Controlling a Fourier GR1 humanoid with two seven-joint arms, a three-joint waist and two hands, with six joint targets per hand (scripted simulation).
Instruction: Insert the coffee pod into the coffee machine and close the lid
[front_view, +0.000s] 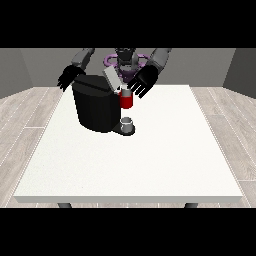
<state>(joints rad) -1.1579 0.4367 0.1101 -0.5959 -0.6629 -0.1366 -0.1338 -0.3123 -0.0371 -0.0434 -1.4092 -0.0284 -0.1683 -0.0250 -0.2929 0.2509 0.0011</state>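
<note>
White table (150, 170) sits on a wood-plank floor (20, 120), coffee machine (97, 107) near its far edge. Both hands (142, 82) (67, 78) hang open-fingered; the pod's too small to spot.

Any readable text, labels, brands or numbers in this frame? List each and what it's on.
None can be read.
Coffee machine: plain black body, no brand or label visible.
Its raised lid: bare grey, no marking.
Red holder at the machine's front: no text.
Small grey cup on the machine's base: no text.
Table: plain white, no signs.
</note>
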